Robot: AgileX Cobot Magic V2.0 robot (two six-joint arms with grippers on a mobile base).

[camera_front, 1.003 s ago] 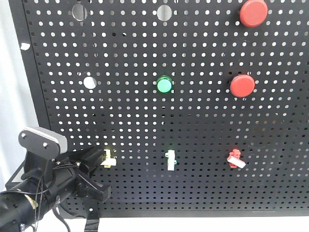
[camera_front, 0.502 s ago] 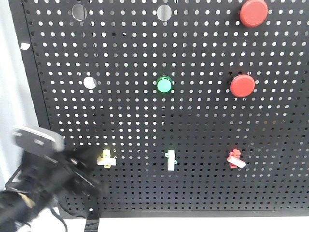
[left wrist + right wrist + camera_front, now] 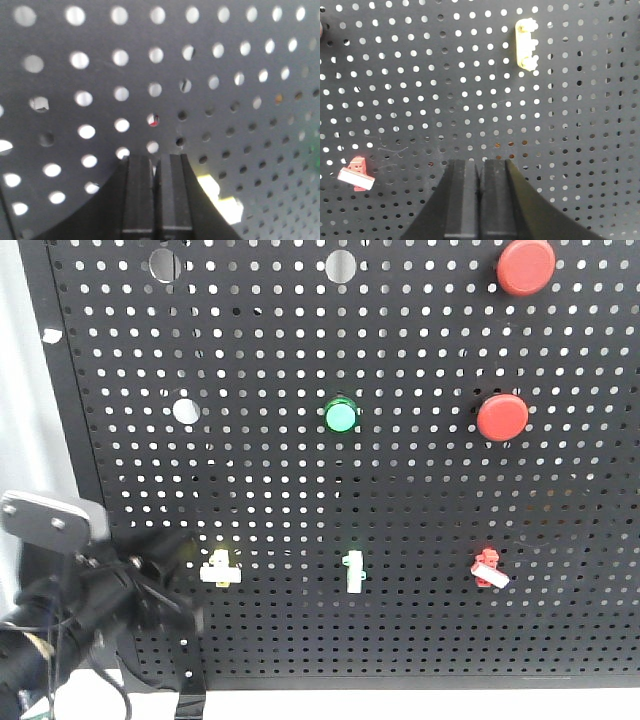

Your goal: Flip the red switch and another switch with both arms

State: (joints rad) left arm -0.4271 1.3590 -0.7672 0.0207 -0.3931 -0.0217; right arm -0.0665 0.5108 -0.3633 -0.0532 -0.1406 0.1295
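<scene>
Jaws: left gripper (image 3: 156,162) pressed together, nothing between them; right gripper (image 3: 480,167) likewise together and empty. Pale-yellow switch (image 3: 219,569) sits low on the left of the pegboard (image 3: 420,470), just right of the blurred left arm; contact cannot be told. Red switch (image 3: 488,568) sits low right, white lever angled down-right. In the right wrist view it lies well left of the fingers. Risk: a straight push from there meets bare board and misses the lever. On the left, a glancing sweep could slip off the small lever or wander toward the green-and-white toggle (image 3: 352,571).
</scene>
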